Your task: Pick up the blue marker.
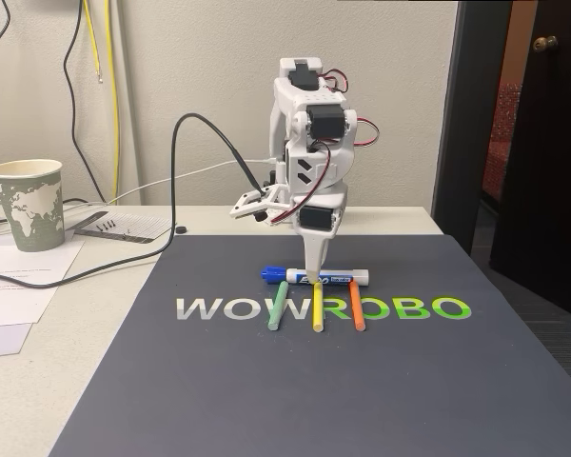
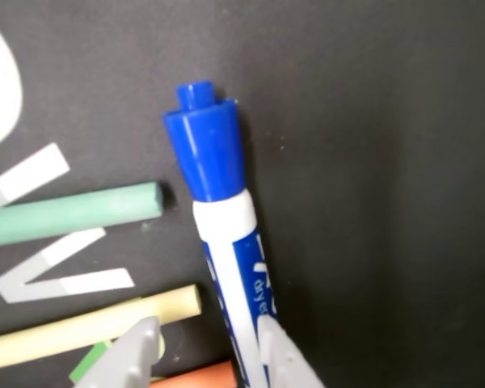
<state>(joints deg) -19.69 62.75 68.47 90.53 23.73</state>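
Note:
The blue marker lies crosswise on the dark mat, its blue cap to the left in the fixed view. My gripper points straight down onto its middle. In the wrist view the marker runs up from between my gripper fingers, cap at the top. The right fingertip sits against the barrel. The left fingertip stands apart from it, so the jaws are open around the marker.
Thin green, yellow and orange sticks lie just in front of the marker. A paper cup, papers and cables sit at the left. A dark door frame rises at the right.

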